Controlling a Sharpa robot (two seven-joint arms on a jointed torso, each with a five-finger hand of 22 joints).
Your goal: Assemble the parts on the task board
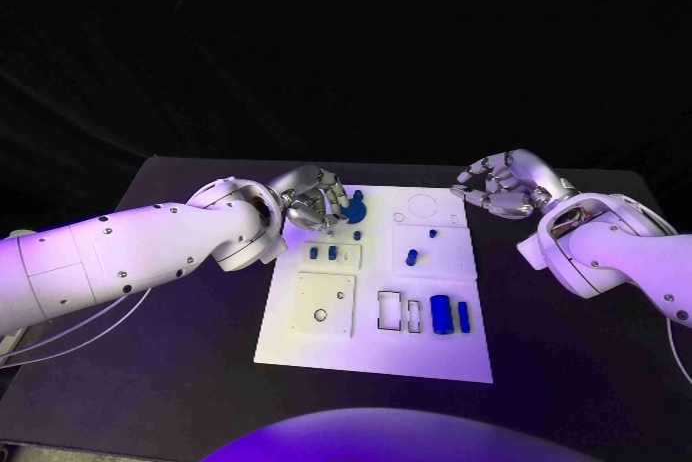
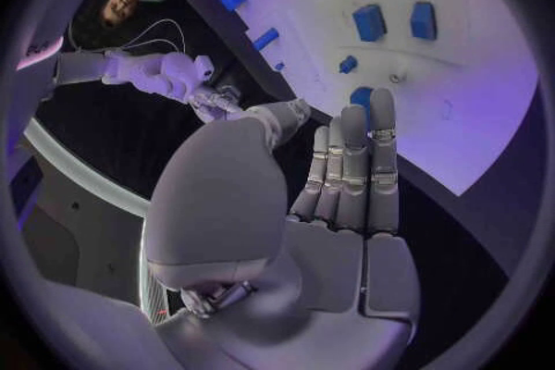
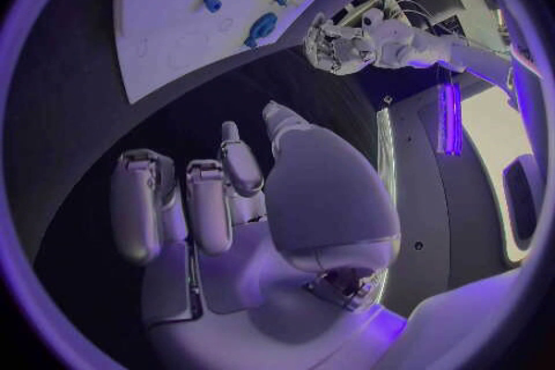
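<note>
1. Your left hand (image 1: 310, 207) hovers at the task board's (image 1: 325, 347) far left corner, fingers extended and slightly apart, holding nothing; a blue part (image 1: 353, 208) sits just beside its fingertips.
2. Your right hand (image 1: 498, 185) hangs off the board's far right corner over the counter (image 1: 577, 352), fingers curled in on nothing.
3. Other blue parts (image 1: 441, 314) lie near the board's near right corner.

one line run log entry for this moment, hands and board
left hand: at board's far left corner by a blue part, hold unclear | right hand: empty, fingers curled, off task board | other parts lying on board
</note>
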